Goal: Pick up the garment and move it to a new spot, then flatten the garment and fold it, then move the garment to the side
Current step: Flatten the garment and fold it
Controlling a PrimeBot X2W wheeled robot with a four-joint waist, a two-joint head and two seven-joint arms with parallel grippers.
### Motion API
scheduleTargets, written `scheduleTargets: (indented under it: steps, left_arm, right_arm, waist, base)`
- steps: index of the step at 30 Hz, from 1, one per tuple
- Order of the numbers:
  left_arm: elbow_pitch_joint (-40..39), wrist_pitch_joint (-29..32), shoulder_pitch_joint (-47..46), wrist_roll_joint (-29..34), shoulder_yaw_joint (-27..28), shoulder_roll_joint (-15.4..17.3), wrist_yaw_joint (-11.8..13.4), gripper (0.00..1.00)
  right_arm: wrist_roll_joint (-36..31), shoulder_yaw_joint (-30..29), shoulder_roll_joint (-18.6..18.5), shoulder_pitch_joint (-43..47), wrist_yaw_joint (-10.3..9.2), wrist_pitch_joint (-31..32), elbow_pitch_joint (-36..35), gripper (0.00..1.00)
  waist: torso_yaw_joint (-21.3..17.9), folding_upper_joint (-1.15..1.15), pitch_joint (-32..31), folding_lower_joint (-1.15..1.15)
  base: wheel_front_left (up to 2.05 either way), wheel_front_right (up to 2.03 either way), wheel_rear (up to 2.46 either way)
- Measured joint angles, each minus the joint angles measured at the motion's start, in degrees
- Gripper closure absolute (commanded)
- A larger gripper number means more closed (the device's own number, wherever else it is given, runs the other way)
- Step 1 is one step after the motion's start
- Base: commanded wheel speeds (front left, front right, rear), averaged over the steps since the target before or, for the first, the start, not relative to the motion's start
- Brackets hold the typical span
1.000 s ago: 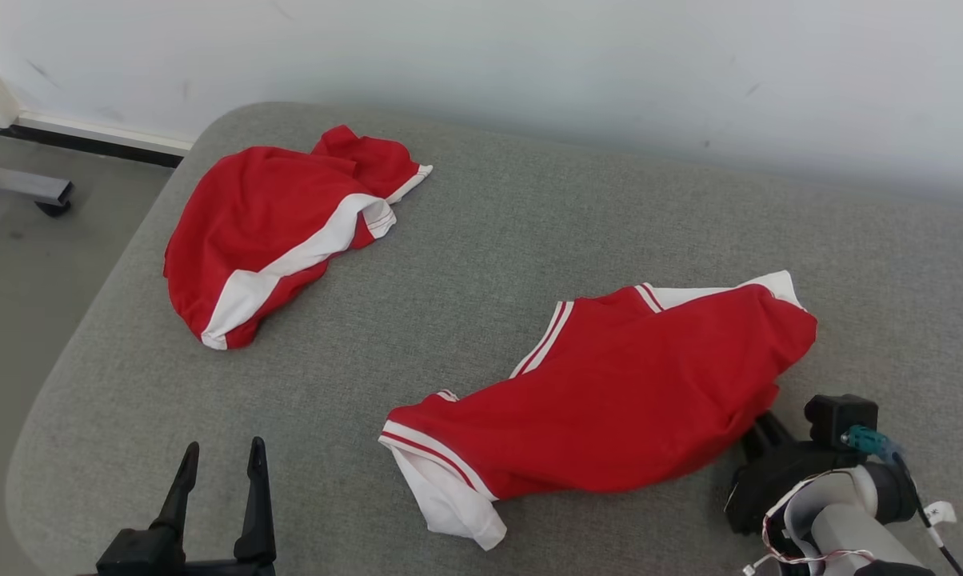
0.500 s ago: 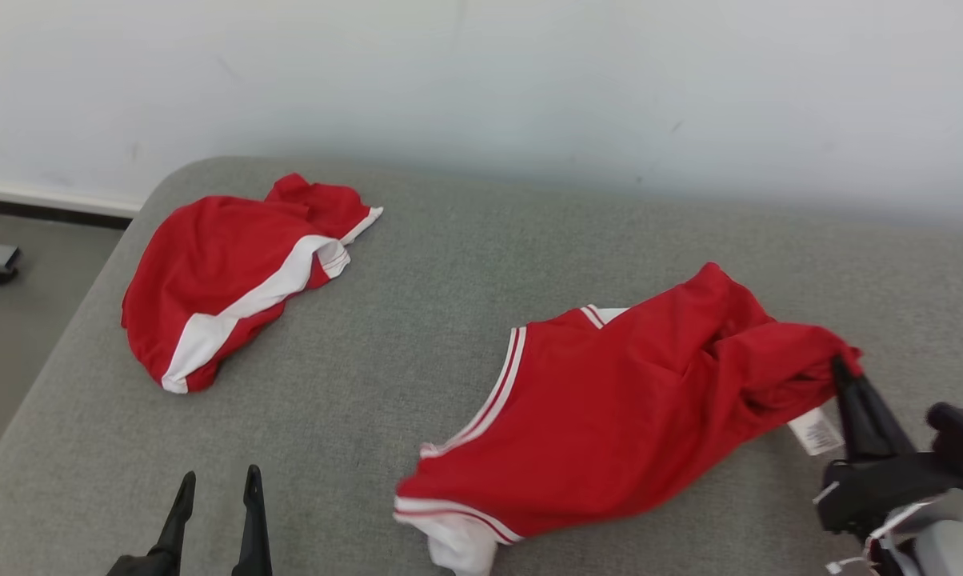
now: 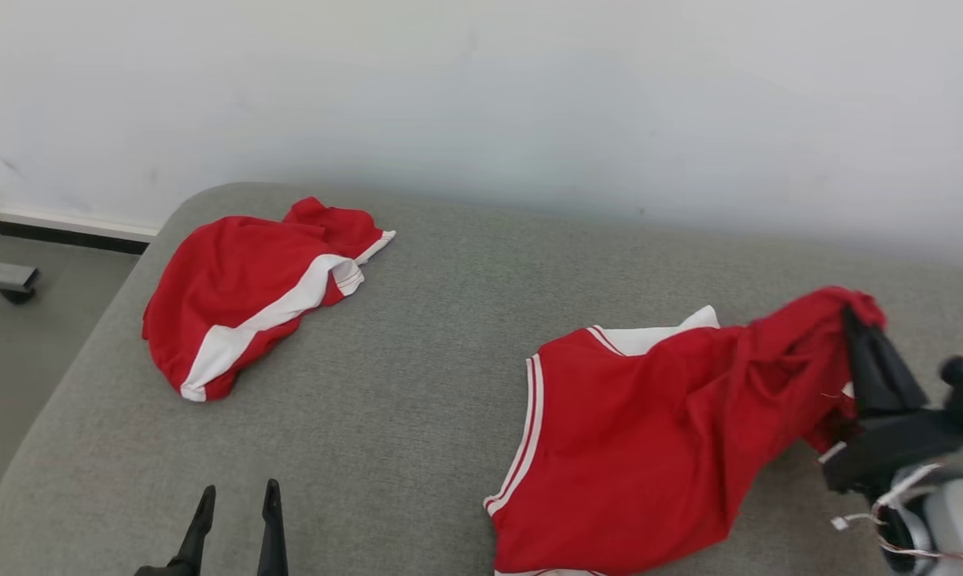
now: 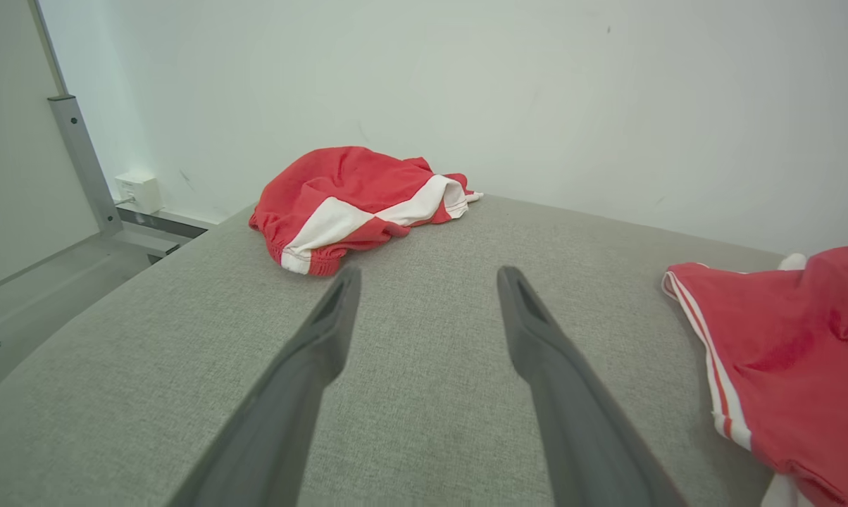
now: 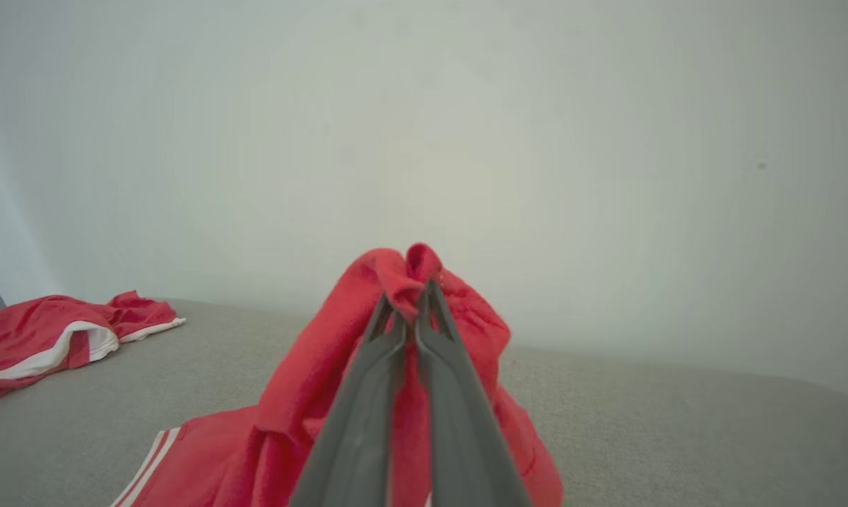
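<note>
Two red garments, two end effectors.

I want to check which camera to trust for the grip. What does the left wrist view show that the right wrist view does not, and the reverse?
Left wrist view adds: the left gripper, open over the grey cushion, and a metal post. Right wrist view adds: the right gripper shut on a raised fold of the near garment. Both share: that garment, the far garment, the cushion and the white wall.
</note>
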Motion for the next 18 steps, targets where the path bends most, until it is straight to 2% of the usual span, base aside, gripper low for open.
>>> scheduleTargets:
  steps: [5, 11, 12, 13, 18]
  left_arm:
    - [0.56, 0.00, -0.32, -0.43, -1.58, -0.02, 0.01, 0.00]
    - [1.18, 0.00, -1.92, -0.82, -2.80, -0.01, -0.08, 0.00]
    - [1.30, 0.00, -2.09, -0.98, -2.98, 0.00, -0.09, 0.00]
    - [1.49, 0.00, -2.35, -0.99, -3.22, 0.00, -0.10, 0.00]
    - [1.88, 0.00, -2.77, -1.07, -3.70, 0.00, -0.24, 0.00]
  right_arm:
    - [-0.90, 6.48, 3.09, -6.20, 0.00, 0.82, 6.27, 1.00]
    - [-0.81, 13.93, 7.58, -14.03, 0.00, -0.34, 20.30, 1.00]
    - [-0.87, 15.02, 8.11, -14.89, 0.00, -0.40, 22.75, 0.14]
    - [-0.85, 15.89, 8.56, -15.67, 0.00, -0.35, 25.46, 0.00]
    - [1.27, 19.48, 10.04, -18.12, 0.00, -1.96, 31.23, 0.00]
  waist:
    - [2.24, 0.00, 0.02, 0.00]
    - [4.99, 0.00, 0.59, 0.00]
    - [5.37, 0.00, 0.79, 0.00]
    - [5.72, 0.00, 1.01, 0.00]
    - [6.48, 0.00, 2.19, 0.00]
  base:
    - [0.00, 0.00, 0.00]
    - [0.00, 0.00, 0.00]
    - [0.00, 0.00, 0.00]
    - [0.00, 0.00, 0.00]
    - [0.00, 0.00, 0.00]
